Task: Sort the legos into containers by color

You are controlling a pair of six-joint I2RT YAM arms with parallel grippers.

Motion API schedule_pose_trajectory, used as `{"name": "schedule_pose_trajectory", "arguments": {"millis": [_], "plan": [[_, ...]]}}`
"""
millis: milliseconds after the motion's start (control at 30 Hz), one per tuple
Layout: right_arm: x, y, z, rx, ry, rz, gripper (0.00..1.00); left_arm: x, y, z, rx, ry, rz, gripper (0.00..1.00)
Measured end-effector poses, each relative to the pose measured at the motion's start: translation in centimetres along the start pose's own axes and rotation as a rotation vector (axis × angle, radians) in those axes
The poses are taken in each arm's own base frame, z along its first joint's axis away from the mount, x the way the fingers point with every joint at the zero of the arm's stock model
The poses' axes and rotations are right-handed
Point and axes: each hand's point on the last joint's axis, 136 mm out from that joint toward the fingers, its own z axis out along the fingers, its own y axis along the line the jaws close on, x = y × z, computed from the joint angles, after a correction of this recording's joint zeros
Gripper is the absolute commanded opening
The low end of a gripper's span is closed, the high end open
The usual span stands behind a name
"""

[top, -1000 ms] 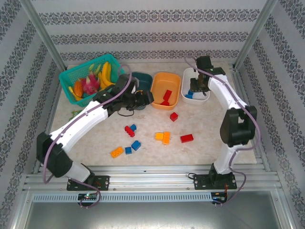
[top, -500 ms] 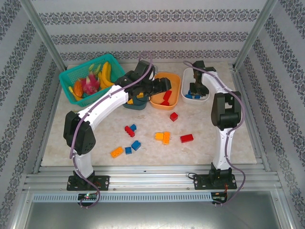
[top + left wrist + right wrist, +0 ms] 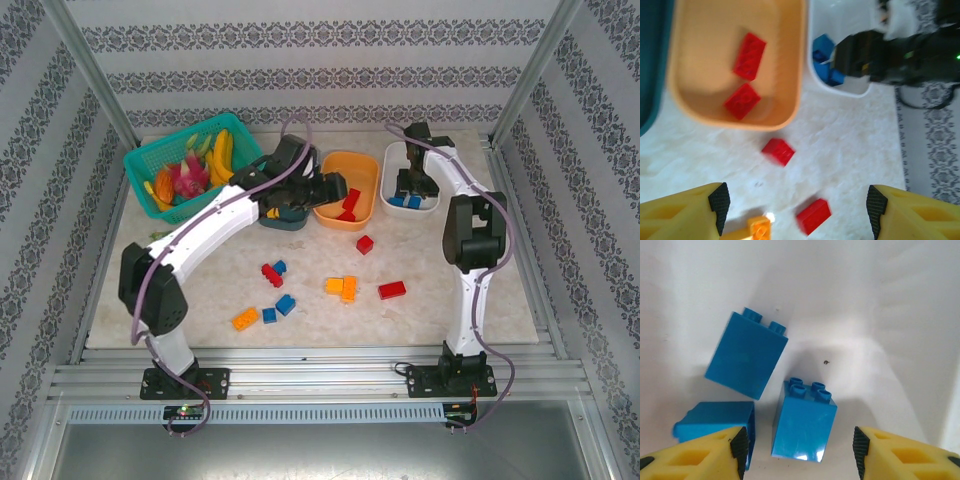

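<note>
My left gripper hangs open and empty over the table beside the orange tub, which holds two red bricks. Below it lie two red bricks and an orange brick. The dark teal tub is mostly hidden under the left arm; an orange-yellow brick shows in it. My right gripper is open inside the white tub, its jaws on either side of an upright blue brick. Two more blue bricks lie there.
Loose red, orange and blue bricks are scattered on the table's middle and front. A teal mesh basket of toy fruit stands at the back left. Metal frame posts rise at the rear corners.
The left arm swung its gripper right from the teal tub towards the orange tub, then eased back a little. The right arm folded inward while its gripper lowered into the white tub.
</note>
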Motion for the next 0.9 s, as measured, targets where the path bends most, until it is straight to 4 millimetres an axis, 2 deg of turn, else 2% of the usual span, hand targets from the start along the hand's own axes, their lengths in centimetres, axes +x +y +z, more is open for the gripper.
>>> {"name": "schedule_pose_trajectory", "arguments": {"millis": [67,133,233,300,400,467,533,633,733,833,867,900], "plan": [[-0.7,0.7,-2.2,-0.018,-0.055,-0.011,0.60,1.4,1.8,-1.7,-0.054,-0.001,-0.016,0.76],[-0.9,2.1,-5.3,-0.049,-0.137,-0.036,0.61,2.9,3.8,-3.7,-0.111,-0.004,-0.046,0.76],[0.4,6.1,-11.6,-0.148,-0.282,-0.114,0.64,5.8,7.1,-6.4,-0.199,0.002,-0.116,0.77],[2.6,9.6,-15.5,-0.247,-0.370,-0.194,0.65,8.4,9.9,-8.0,-0.266,0.014,-0.184,0.78],[7.6,14.5,-19.1,-0.405,-0.428,-0.319,0.65,12.2,13.7,-9.5,-0.359,0.049,-0.283,0.78],[11.4,16.8,-19.7,-0.489,-0.418,-0.400,0.66,14.2,15.4,-10.0,-0.402,0.079,-0.315,0.78],[15.6,18.6,-19.0,-0.554,-0.370,-0.480,0.66,15.8,16.8,-10.4,-0.445,0.118,-0.328,0.77],[20.8,19.6,-17.2,-0.603,-0.274,-0.548,0.66,17.7,18.2,-10.2,-0.499,0.185,-0.313,0.76],[23.5,19.4,-16.1,-0.621,-0.213,-0.561,0.66,20.0,19.4,-9.6,-0.558,0.267,-0.258,0.78],[24.1,19.2,-16.5,-0.634,-0.214,-0.554,0.67,22.4,20.5,-9.6,-0.599,0.324,-0.230,0.81],[24.0,19.2,-16.7,-0.640,-0.223,-0.548,0.67,22.9,20.9,-9.6,-0.605,0.324,-0.242,0.84],[23.8,19.3,-17.1,-0.649,-0.235,-0.541,0.67,23.4,21.3,-9.8,-0.607,0.319,-0.269,0.91]]}}
